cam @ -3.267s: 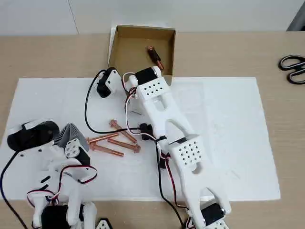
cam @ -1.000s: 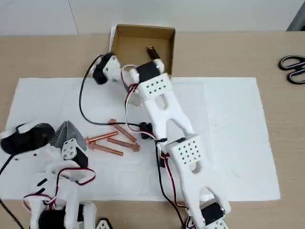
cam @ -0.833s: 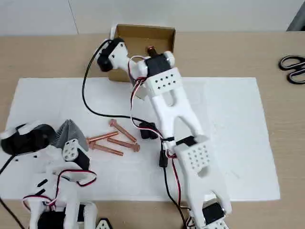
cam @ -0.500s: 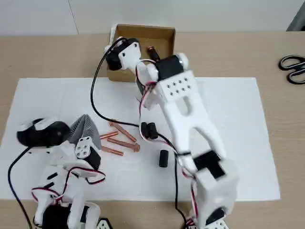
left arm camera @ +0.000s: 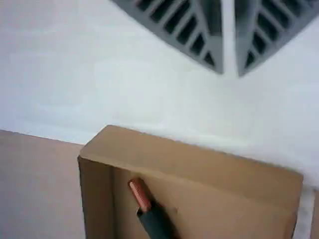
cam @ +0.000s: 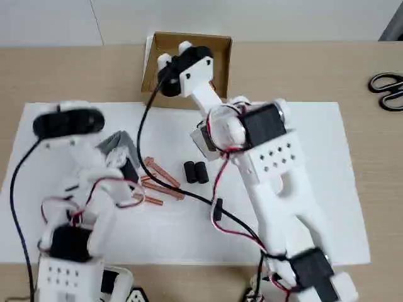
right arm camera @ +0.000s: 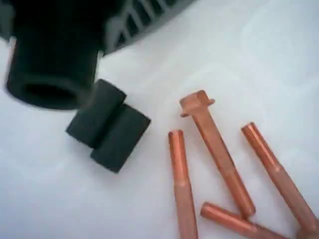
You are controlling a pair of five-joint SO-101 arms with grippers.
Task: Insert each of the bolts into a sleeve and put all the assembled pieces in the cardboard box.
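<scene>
Several copper bolts (cam: 157,182) (right arm camera: 219,154) lie loose on the white sheet. Beside them lie two black sleeves (cam: 196,172) (right arm camera: 108,130) side by side, and a third sleeve (cam: 216,209) lies nearer the front. My right gripper (right arm camera: 55,50) (cam: 203,137) hangs just above the pair, shut on another black sleeve (right arm camera: 52,64). The cardboard box (cam: 217,47) (left arm camera: 199,164) stands at the back and holds one bolt in a sleeve (left arm camera: 149,211). My left gripper (cam: 119,148) (left arm camera: 228,50) sits in front of the box, its grey fingers (left arm camera: 189,25) shut with nothing between them.
A white paper sheet (cam: 315,157) covers the middle of the wooden table. Black scissors (cam: 387,88) lie at the far right edge. The left arm's cable (cam: 189,195) trails across the sheet near the bolts.
The left arm pulled back from the box and its gripper now hangs over the sheet's middle, uncovering two sleeves. The right arm rose and swung forward towards the bolts.
</scene>
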